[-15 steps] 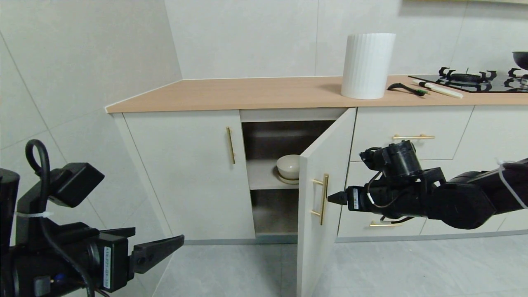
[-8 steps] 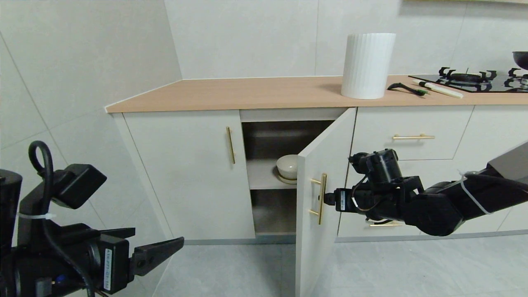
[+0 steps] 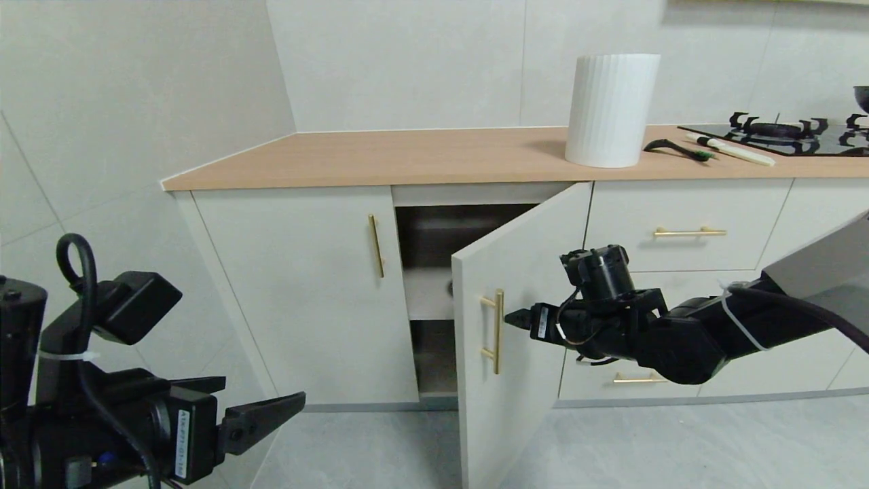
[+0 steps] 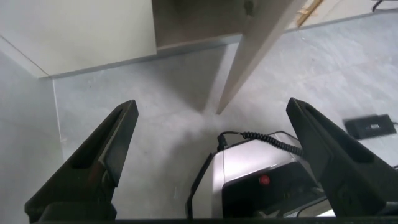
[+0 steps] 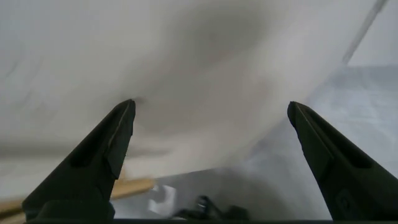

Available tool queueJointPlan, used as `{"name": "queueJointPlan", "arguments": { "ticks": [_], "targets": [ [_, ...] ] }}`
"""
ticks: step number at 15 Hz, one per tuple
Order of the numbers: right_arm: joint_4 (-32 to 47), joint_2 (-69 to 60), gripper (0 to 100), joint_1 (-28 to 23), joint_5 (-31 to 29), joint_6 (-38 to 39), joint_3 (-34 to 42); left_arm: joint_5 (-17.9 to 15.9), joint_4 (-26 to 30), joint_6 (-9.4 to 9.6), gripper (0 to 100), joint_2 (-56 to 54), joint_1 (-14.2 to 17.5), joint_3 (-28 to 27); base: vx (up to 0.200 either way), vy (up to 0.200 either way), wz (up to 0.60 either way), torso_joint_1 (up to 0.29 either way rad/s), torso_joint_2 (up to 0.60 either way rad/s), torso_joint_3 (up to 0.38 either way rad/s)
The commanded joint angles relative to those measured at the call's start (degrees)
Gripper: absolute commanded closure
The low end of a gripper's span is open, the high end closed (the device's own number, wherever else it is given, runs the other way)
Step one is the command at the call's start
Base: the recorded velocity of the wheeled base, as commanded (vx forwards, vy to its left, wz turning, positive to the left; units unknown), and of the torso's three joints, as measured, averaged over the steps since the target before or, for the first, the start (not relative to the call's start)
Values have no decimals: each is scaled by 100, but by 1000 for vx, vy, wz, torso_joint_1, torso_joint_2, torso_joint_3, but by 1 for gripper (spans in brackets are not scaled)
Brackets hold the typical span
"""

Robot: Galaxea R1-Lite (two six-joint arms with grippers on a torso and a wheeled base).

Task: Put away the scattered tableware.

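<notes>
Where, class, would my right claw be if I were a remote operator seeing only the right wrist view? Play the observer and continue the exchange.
Observer: The right claw is at the outer face of the cabinet door, beside its gold handle.
Operator: Is that door shut?
Observer: No, it stands partly open.
Operator: And the left claw?
Observer: The left claw hangs open, low over the floor.

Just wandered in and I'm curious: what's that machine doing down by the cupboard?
Its right gripper, jaws open, is at the front of the cupboard door, next to the gold handle. The door stands ajar and has swung further shut over the last second. The left gripper hangs low and open, holding nothing.
</notes>
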Motion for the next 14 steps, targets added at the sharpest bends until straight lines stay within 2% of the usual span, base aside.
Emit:
{"name": "queueJointPlan", "arguments": {
  "ticks": [1,4,8,10,14],
  "targets": [
    [1,153,0,48,-28,170,-185,-1,-2,-4,0,19,-1,0,200,0,0,7,7,-7],
    [-34,337,0,57,-178,302,-343,-1,-2,-4,0,19,-1,0,200,0,0,5,1,2],
    [-544,487,0,75,-230,522,-378,8,-2,-4,0,1,-1,0,0,0,0,0,0,0],
    [-904,663,0,75,-468,575,-396,8,-2,-4,0,-7,-1,9,0,0,0,0,0,0],
    [-930,1058,0,75,-960,838,-941,-1,-2,-4,0,-7,-1,9,0,0,0,0,0,0]
  ]
}}
